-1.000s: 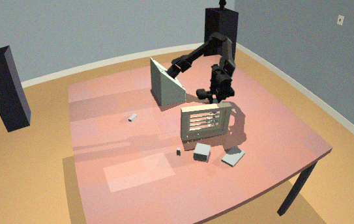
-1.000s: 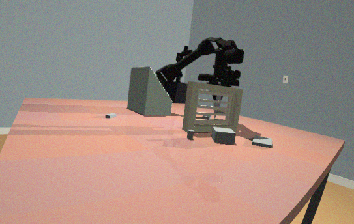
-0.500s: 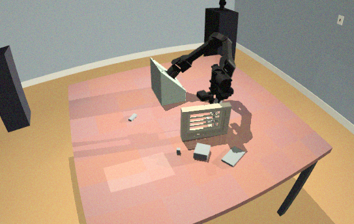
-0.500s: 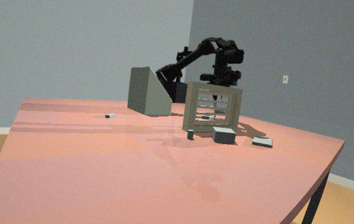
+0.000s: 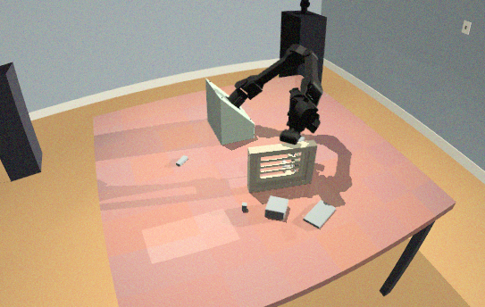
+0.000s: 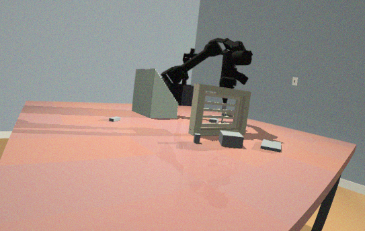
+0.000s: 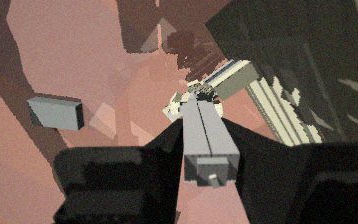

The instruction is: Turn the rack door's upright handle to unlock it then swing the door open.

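Observation:
The pale rack frame (image 5: 252,171) (image 6: 195,111) stands upright on the table. Slats show in its opening, and the door looks shut or nearly so; its exact angle is hard to tell. The grey upright handle (image 7: 211,135) stands on the arm's side of the door, joined by a short pale bar. My gripper (image 6: 224,112) (image 7: 200,124) points down behind the frame and is shut on the handle, with a finger on each side. In the wrist view the frame's edge and slats run diagonally, so the gripper is turned relative to the frame. The frame hides most of the fingers in the top and exterior views.
A green wedge-shaped block (image 5: 238,127) (image 6: 142,90) stands by the arm's base. On the camera side of the frame are a grey box (image 5: 277,207) (image 6: 231,139), a flat box (image 5: 320,215) (image 6: 271,145) and a tiny block (image 5: 244,207) (image 6: 197,137). A small block (image 7: 55,113) lies near the gripper.

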